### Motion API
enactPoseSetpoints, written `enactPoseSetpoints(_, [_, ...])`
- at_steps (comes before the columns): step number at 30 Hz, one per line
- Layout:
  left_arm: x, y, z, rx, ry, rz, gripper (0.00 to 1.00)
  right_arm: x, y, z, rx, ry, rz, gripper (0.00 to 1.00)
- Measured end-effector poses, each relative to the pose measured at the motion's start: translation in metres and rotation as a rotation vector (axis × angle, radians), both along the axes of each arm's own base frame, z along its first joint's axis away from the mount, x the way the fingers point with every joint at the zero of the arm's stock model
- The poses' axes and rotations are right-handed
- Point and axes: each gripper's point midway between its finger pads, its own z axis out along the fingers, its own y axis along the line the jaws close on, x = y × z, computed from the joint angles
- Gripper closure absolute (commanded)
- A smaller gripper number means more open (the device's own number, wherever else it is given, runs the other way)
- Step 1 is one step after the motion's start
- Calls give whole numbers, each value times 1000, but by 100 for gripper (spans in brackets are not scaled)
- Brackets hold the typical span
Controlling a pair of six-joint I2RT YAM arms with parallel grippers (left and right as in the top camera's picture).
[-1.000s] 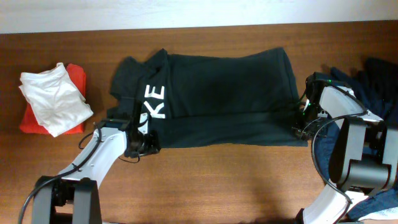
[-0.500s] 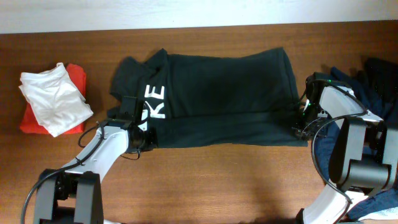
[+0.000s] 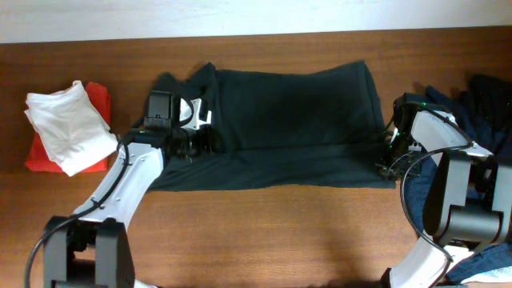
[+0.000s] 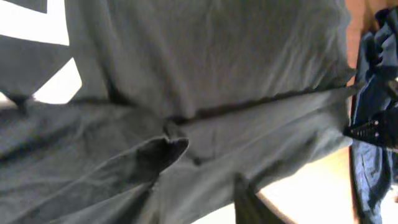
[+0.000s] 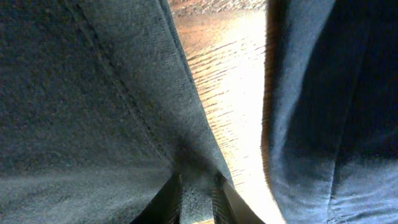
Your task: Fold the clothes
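Note:
The blackish-green T-shirt (image 3: 288,120) lies spread across the middle of the table. Its white print is mostly hidden under my left arm. My left gripper (image 3: 212,142) hangs over the shirt's left part. In the left wrist view the shirt (image 4: 205,62) fills the frame, with a small raised fold (image 4: 163,151). Two dark fingers show with a gap between them, so the left gripper (image 4: 198,208) looks open. My right gripper (image 3: 382,166) is part open at the shirt's lower right corner. The hem (image 5: 198,186) is loose between the right gripper's (image 5: 198,202) fingers.
A white garment (image 3: 68,128) lies on a red one (image 3: 100,100) at the far left. A pile of navy clothes (image 3: 488,104) lies at the right edge, beside my right arm, and shows in both wrist views (image 4: 373,130) (image 5: 329,93). Bare wood (image 3: 280,232) runs along the front.
My left gripper has moved from the shirt's lower left edge up and slightly right, over the print. The shirt's outline looks the same. The right arm has not moved.

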Motion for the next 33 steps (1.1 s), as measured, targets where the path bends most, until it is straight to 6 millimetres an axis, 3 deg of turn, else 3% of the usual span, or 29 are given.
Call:
enactPoseSetpoints(3, [-8, 3, -8, 16, 42, -6, 34, 0, 0, 0, 0, 0, 0, 79])
enactPoseSetpoints(5, [-15, 24, -16, 67, 98, 33, 35, 0, 0, 0, 0, 0, 0, 79])
enactPoseSetpoints(9, [-31, 123, -24, 246, 204, 273, 35, 1, 3, 0, 19, -7, -3, 79])
enactPoseSetpoints(12, [-31, 154, -36, 288, 194, 360, 35, 0, 10, 0, 56, -3, -8, 79])
enactPoseSetpoints(16, [-48, 157, -75, 307, 186, 373, 35, -10, 15, 2, 82, 37, -13, 79])
enactPoseSetpoints(18, [-47, 159, -83, 316, 149, 383, 35, -14, 16, 2, 87, 54, -13, 79])
enactPoseSetpoints(22, [-61, 167, -85, 309, 197, 408, 35, -24, 18, 5, 94, 96, -15, 79])
enactPoseSetpoints(26, [-89, 201, -86, 275, 308, 531, 33, -36, 21, 9, 108, 147, -18, 73])
enactPoseSetpoints(29, [-95, 204, -86, 266, 330, 545, 33, -49, 27, 13, 138, 199, -24, 72])
enactPoseSetpoints(31, [-96, 204, -86, 266, 334, 546, 33, -45, 33, 14, 177, 180, -23, 68])
enactPoseSetpoints(33, [-96, 205, -86, 266, 334, 546, 33, -26, 35, 23, 195, 84, -13, 62])
